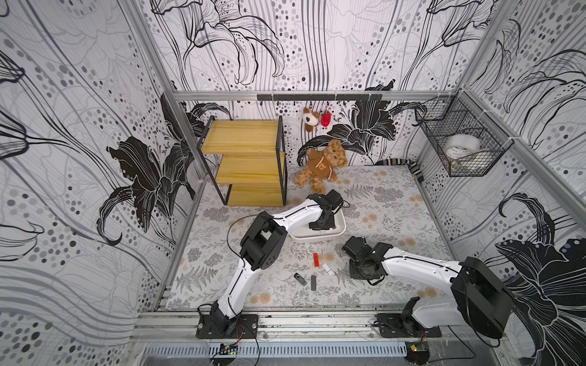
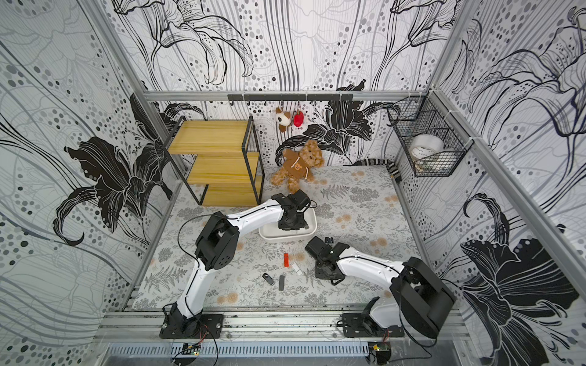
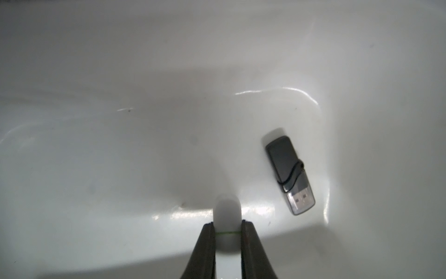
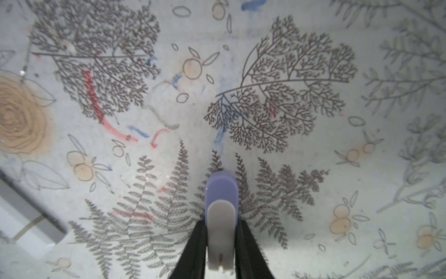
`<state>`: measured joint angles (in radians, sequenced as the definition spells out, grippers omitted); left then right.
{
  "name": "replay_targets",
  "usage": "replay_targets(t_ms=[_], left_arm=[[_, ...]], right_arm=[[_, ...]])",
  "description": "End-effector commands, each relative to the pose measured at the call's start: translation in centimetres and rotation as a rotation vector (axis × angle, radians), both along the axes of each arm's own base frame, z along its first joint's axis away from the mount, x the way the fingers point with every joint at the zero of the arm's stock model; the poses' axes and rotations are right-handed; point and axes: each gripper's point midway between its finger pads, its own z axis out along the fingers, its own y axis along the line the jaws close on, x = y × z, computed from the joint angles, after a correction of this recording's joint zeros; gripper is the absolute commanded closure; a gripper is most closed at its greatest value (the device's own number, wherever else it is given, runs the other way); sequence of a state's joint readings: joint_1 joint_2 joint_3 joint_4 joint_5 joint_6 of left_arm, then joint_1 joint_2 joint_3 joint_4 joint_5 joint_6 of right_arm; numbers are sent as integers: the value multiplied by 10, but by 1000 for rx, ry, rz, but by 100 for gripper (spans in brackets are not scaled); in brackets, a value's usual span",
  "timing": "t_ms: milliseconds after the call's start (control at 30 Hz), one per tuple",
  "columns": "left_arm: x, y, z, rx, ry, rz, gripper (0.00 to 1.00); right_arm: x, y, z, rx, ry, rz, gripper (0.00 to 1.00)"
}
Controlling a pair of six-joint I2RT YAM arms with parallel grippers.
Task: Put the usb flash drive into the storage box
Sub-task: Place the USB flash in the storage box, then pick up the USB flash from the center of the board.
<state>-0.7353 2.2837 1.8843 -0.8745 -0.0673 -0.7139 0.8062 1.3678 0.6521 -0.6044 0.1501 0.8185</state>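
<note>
**Left claw (image 3: 226,222) hangs over the storage box (image 3: 96,145); right claw (image 4: 220,221) is a short carry away**

Left wrist view: dark fingers (image 3: 205,241) sit closest to the lens, pinched tight on a white flash drive (image 3: 226,207) with a thin green line across it. The drive's long axis runs straight on from the fingers, nose down toward the box's white floor. Whether the tip touches that floor I cannot tell. A black flash drive (image 3: 288,169) lies flat on the floor, off to one side of the claw and apart from it, close to a curved wall.

Right wrist view: the right claw is closed on a purple-and-grey flash drive (image 4: 220,188), also held end-on. It points at the patterned tabletop (image 4: 337,183), with no box beneath it.

Both top views: the left arm (image 1: 298,215) reaches over the storage box (image 1: 317,239), its claw down inside the walls. From the right claw, the box lies near, between ten and eleven o'clock. A red drive (image 1: 315,260), a pale drive (image 1: 327,268), a black swivel drive (image 1: 300,279) and a dark grey drive (image 1: 313,282) lie loose at roughly nine o'clock from the right claw.

The left arm is plainly the nearer, and its next move looks like only a parting of the fingers. Released nose down, the drive would probably topple flat. The right claw has to travel toward ten-thirty, probably once the left has cleared the box.
</note>
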Motion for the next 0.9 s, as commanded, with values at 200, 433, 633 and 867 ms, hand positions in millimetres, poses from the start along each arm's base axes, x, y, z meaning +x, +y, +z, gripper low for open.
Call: replay_targets(t_ms=[200,433,633,867], left_arm=[[19,-13,-10,-14,-15,-18,100],[25,-15,-21,10,-12,-24,100],[29,-17,-18,3,-32,-17,80],[39,-27,15,-70,-92,-11,59]], right_arm=[[-10,-7,-12,-23,47,6,100],[-11,-8,-11,-23,44,3,100],[-10,-6,-10,-15,45,6,100],[-3,-7,1,-19,-1,5,100]])
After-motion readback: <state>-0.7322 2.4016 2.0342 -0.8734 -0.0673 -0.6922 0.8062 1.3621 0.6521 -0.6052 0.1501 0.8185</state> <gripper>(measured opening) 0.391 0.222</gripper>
